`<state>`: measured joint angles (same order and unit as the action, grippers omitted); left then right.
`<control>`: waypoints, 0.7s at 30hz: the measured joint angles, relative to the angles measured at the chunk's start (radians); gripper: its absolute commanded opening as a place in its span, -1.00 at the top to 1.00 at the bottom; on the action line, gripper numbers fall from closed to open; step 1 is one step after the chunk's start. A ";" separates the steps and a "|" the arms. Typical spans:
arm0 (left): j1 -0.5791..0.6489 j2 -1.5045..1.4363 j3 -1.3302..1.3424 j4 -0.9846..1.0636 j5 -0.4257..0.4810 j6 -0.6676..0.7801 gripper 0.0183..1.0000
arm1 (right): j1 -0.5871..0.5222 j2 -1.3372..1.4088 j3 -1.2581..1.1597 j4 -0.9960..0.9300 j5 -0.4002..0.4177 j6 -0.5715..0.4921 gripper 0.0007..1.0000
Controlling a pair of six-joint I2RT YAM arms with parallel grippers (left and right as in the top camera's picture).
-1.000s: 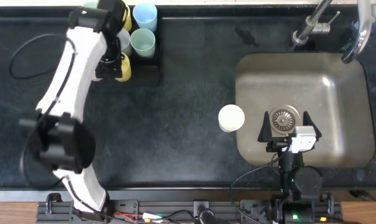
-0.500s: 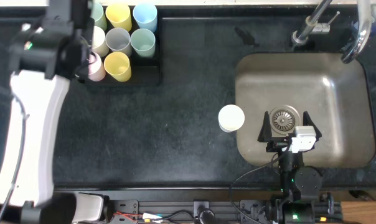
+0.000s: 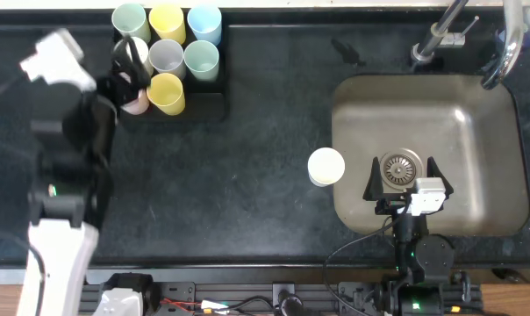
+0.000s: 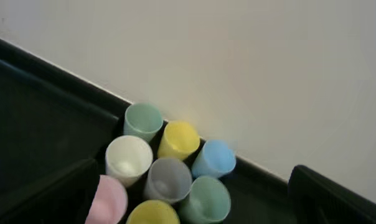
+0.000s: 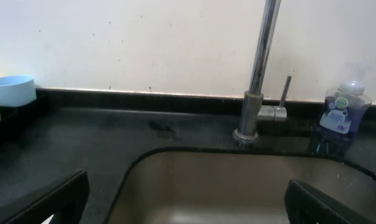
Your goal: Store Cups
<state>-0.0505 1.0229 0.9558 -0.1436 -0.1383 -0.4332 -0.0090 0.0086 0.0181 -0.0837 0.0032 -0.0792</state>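
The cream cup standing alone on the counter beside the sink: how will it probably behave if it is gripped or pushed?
The cream cup looks like plastic, matching the cups in the tray, so it is probably light and stiff. Its smooth wall may slip under a weak grip. It stands close to the sink edge, so a push could tip it in.

A dark, speckled countertop (image 3: 265, 175) runs the full width under the arms, meeting a pale wall (image 5: 144, 37) at its far edge. In its far left corner sits a black tray (image 3: 214, 107) (packed with cups (image 3: 167, 54), all mouth-up). A steel sink (image 3: 476, 114) is set into the right half. The faucet (image 3: 436, 39) rises from the counter behind it, with a soap bottle (image 5: 343, 112) near that. A lone white cup (image 3: 325, 166) stands on the counter right at the sink's left rim.
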 measured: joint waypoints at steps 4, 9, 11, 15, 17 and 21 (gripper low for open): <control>0.000 -0.154 -0.148 0.142 0.016 0.122 -1.00 | 0.000 0.000 0.000 0.000 0.000 0.000 -0.99; 0.000 -0.321 -0.331 0.351 0.026 0.241 -1.00 | 0.000 0.000 0.000 0.000 0.000 0.000 -0.99; 0.005 -0.363 -0.401 0.409 0.039 0.275 -1.00 | 0.000 0.000 0.000 0.000 0.000 0.000 -0.99; 0.026 -0.423 -0.545 0.479 0.062 0.313 -1.00 | 0.000 0.000 0.000 0.000 0.000 0.000 -0.99; 0.032 -0.457 -0.610 0.496 0.069 0.323 -1.00 | 0.000 0.000 0.000 0.000 0.000 0.000 -0.99; 0.047 -0.542 -0.697 0.511 0.079 0.334 -1.00 | 0.000 0.000 0.000 0.000 0.000 0.000 -0.99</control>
<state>-0.0036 0.4808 0.2592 0.3676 -0.0589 -0.0990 -0.0090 0.0086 0.0181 -0.0837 0.0032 -0.0792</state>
